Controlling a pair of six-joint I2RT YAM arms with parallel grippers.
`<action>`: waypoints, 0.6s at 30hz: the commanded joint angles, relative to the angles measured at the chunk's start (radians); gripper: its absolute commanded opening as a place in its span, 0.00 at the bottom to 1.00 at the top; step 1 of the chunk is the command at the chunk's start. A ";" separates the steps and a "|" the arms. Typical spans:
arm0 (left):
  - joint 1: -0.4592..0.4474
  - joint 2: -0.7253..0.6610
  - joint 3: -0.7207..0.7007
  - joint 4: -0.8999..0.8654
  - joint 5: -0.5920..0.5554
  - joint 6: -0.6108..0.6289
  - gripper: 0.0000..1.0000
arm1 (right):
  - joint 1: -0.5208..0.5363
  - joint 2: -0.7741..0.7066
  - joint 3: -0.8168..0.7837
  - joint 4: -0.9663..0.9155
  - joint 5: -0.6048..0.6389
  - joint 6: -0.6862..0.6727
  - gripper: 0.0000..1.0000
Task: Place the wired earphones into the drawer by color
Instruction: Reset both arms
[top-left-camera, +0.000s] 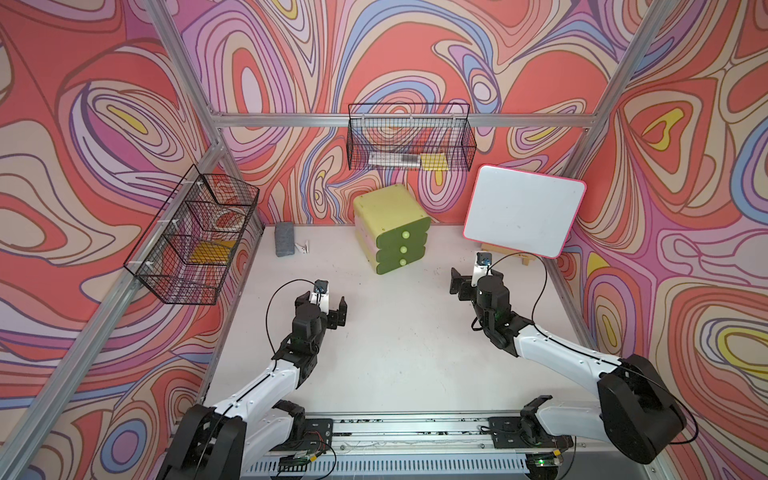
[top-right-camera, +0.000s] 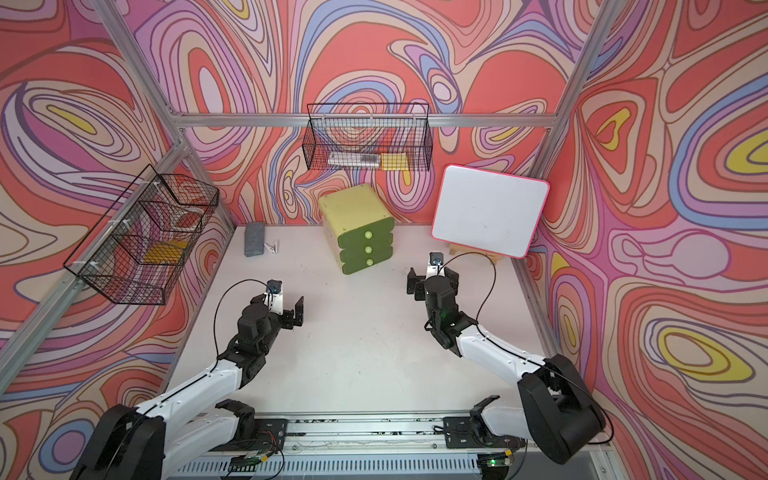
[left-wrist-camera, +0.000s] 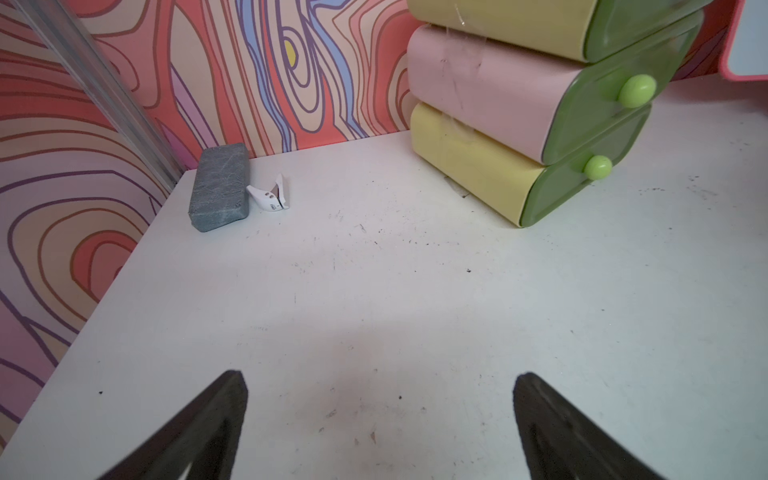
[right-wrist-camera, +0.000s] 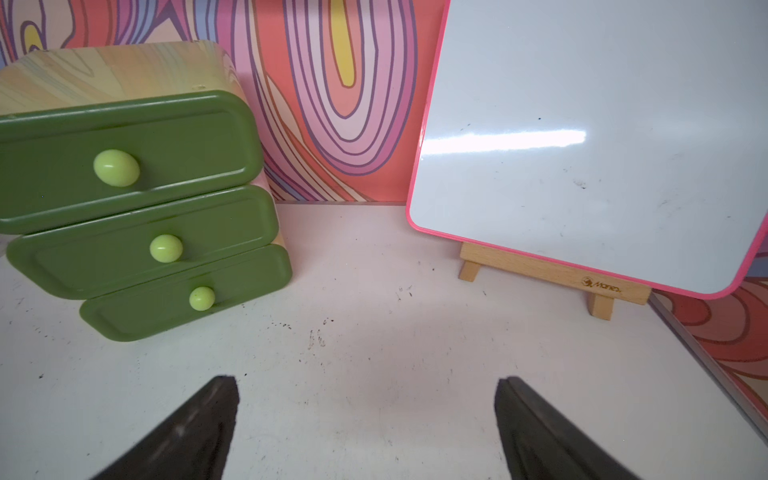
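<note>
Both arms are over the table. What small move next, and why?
Probably just retract both arms: no earphones show on the table, all three drawers look shut, and the left gripper and right gripper are open and empty.

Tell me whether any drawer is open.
No: in the right wrist view all three green drawer fronts sit closed, none pulled out.
</note>
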 joint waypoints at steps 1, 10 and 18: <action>0.075 0.074 -0.031 0.146 0.041 0.042 0.99 | -0.038 -0.020 -0.032 0.051 0.040 -0.039 0.98; 0.272 0.349 -0.001 0.403 0.276 -0.034 0.99 | -0.200 -0.033 -0.111 0.152 -0.053 -0.059 0.98; 0.273 0.452 0.059 0.404 0.314 -0.022 0.99 | -0.299 0.025 -0.113 0.170 -0.129 -0.065 0.98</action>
